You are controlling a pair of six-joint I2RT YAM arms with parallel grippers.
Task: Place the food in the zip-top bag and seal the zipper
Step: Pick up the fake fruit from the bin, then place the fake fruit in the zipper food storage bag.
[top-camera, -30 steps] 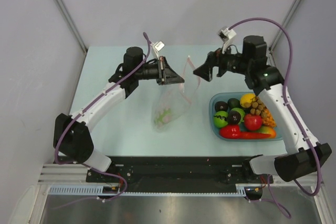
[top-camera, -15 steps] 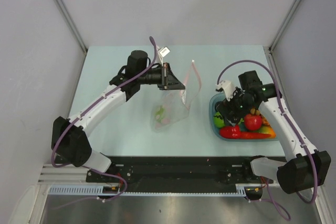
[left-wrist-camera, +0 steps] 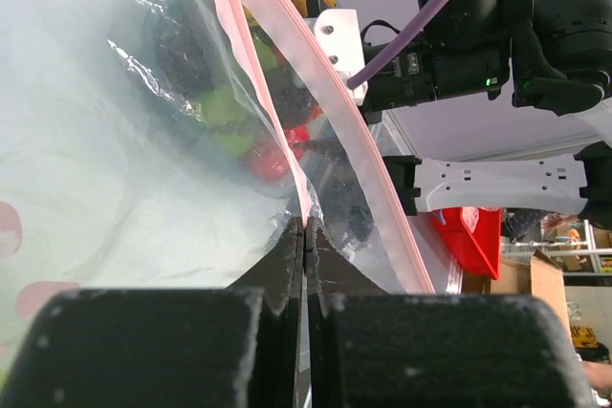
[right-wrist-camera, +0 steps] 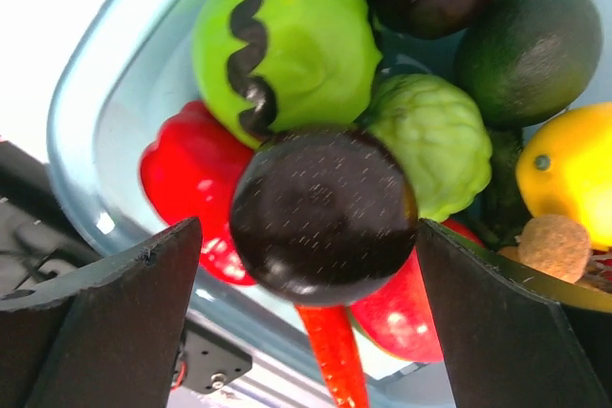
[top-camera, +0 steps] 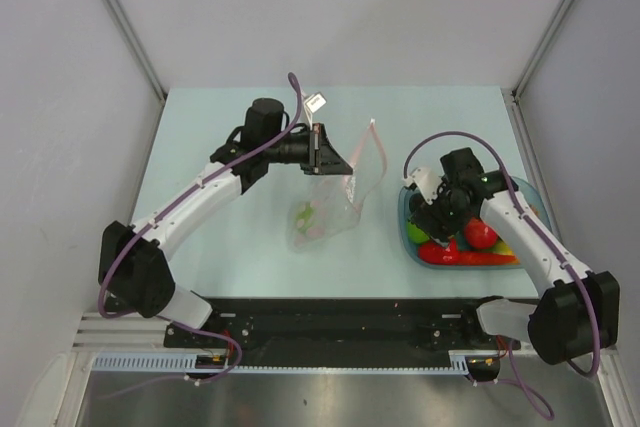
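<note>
At the lower right of the top view the right tool [right-wrist-camera: 308, 224] hangs over the light blue tray [right-wrist-camera: 120, 93], fingers spread wide on either side of a dark round fruit [right-wrist-camera: 323, 212] and not visibly touching it; that spread suits dropping straight onto the topmost piece. Packed around it is more of the food: a bright green piece with a dark zigzag [right-wrist-camera: 285, 45], a red pepper [right-wrist-camera: 177, 179] and a yellow lemon [right-wrist-camera: 564, 174]. Left of the tray, at frame centre, the zip-top bag [top-camera: 330, 202] rests its bottom on the table [top-camera: 450, 117] with nothing inside yet. Further up, the left tool [left-wrist-camera: 304, 236] is clenched on one lip of the bag at the zipper [left-wrist-camera: 330, 102], holding that edge up; the other lip hangs away from it, so the mouth gapes towards the tray, probably to receive the first fruit
</note>
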